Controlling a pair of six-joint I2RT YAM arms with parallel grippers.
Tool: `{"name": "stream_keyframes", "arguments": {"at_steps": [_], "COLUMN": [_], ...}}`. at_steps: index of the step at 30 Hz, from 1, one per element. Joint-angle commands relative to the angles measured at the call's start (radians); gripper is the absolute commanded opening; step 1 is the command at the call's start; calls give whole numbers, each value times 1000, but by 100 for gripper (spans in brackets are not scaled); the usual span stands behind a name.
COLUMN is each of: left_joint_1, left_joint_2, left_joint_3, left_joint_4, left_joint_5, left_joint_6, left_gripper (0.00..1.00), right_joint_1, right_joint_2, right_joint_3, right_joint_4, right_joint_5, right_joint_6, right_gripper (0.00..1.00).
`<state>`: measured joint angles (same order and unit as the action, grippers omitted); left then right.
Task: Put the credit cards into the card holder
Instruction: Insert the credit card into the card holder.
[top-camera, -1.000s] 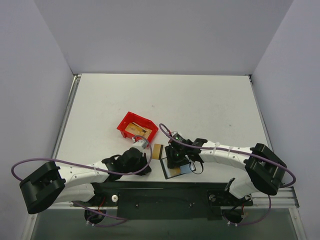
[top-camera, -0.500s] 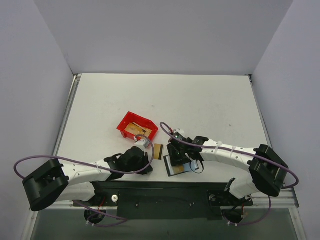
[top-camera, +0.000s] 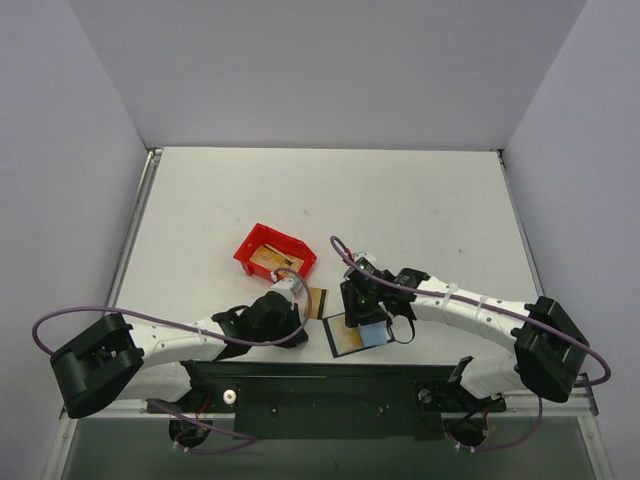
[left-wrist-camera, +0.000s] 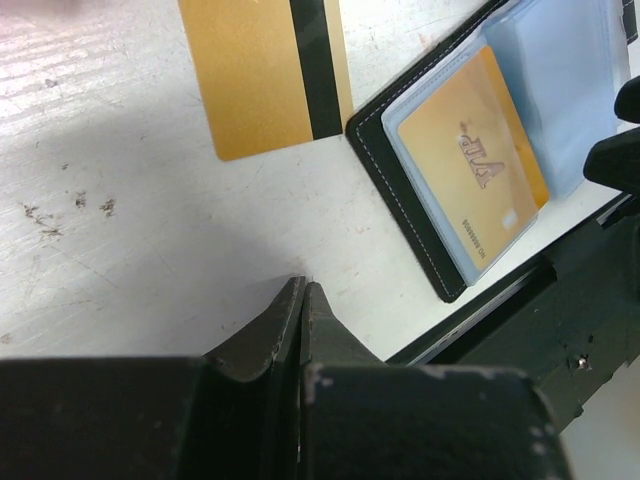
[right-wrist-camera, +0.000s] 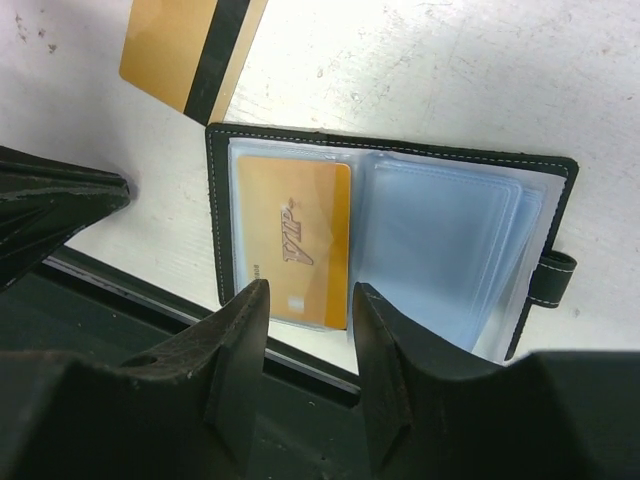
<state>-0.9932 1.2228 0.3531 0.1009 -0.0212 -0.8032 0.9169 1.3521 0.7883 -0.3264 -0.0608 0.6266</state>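
Note:
The card holder (top-camera: 331, 338) lies open at the table's near edge, a gold credit card (top-camera: 347, 338) showing in its left sleeve. In the right wrist view that holder (right-wrist-camera: 217, 220) shows the gold card (right-wrist-camera: 290, 240) under clear plastic. My right gripper (right-wrist-camera: 308, 295) hangs open just above it, with nothing between the fingers. A second, loose credit card (top-camera: 317, 302) with a dark stripe lies on the table left of the holder. My left gripper (left-wrist-camera: 302, 285) is shut and empty, its tip near the table below that striped card (left-wrist-camera: 265, 75) and left of the holder (left-wrist-camera: 405, 212).
A red bin (top-camera: 262, 243) stands behind the striped card, with more gold cards (top-camera: 272, 258) inside. The black base rail (top-camera: 320, 385) runs right along the holder's near edge. Grey walls close in the table on three sides.
My right gripper has risen a little over the holder, and its jaws have narrowed slightly. The left arm has crept right, still shut.

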Motion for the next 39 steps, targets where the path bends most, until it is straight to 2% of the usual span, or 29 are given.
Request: {"name": "stream_keyframes", "arguments": {"at_steps": [1,4,9,23,39], "left_joint_1": [-2,-2,-2,-19,-27], "left_joint_2": [27,40,63,124,162], "left_joint_3": [37,41,53,90,116], "left_joint_4": [25,39,60,97,111], "left_joint_5": [6,12,21,49,56], "left_joint_6": [22,22,25,30,36], "left_gripper": [6,6,4,3,2], "right_joint_1": [-7,-12,-35,-50,-46], "right_joint_2": [2,4,13,67,73], "right_joint_3": [3,-40,-90,-130,-109], "right_joint_4": [-25,22,104,176,95], "right_joint_5": [19,16,-39,-86,-4], "right_joint_6": [2,15,31,33,27], "right_gripper": [32,24,22,24,29]}}
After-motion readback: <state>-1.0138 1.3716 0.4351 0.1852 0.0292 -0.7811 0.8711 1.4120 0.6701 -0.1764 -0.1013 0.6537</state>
